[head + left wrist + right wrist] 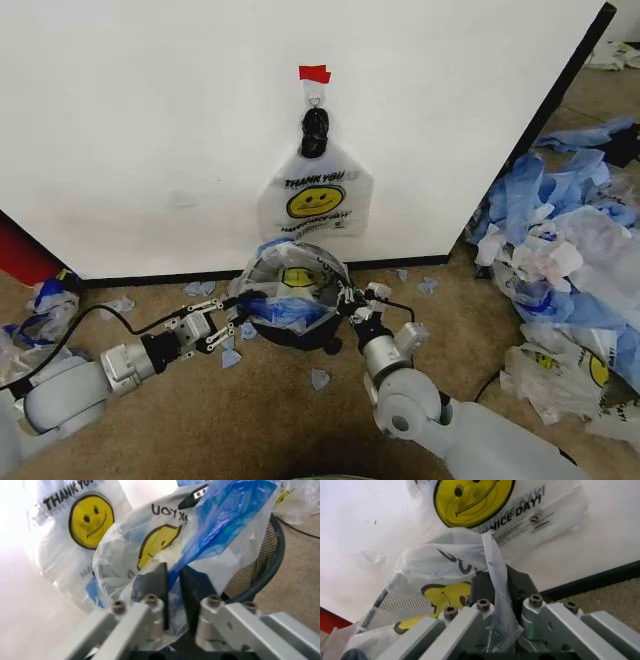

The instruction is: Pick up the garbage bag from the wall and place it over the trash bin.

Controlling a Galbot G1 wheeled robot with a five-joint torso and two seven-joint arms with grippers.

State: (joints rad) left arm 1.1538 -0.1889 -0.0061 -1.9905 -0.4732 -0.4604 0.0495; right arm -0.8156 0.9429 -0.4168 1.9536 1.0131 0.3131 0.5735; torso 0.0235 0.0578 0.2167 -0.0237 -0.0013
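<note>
Left hand (232,322) low at the left rim of the trash bin (300,343), pads pinched together on a fold of the garbage bag (290,285). In the left wrist view a blue-tinted strip of film runs up from between the closed pads (156,581).

Handling, as a judgement: the bag looks near weightless, limp and crinkly, with no stiffness of its own. Thin film likely tears or slips if pulled hard against the wire rim. The sensible hold is the mouth edge, one pinch on each side, which is about where both hands have it.

Appearance: translucent white, yellow smiley, black lettering, blue patches. It sits bunched over and partly inside the bin, on the carpeted floor just in front of the wall (140,120). The bin is black wire mesh, round. How far the mouth is spread around the rim I cannot tell.

Above the bin another smiley bag (313,198) hangs on the wall from a hook (314,98) under red tape (314,73).

Right hand (350,300) at the right rim, clamped on a twisted white strip of the bag between its pads (481,590).

Far right, a heap of loose bags (570,240) on the floor.
</note>
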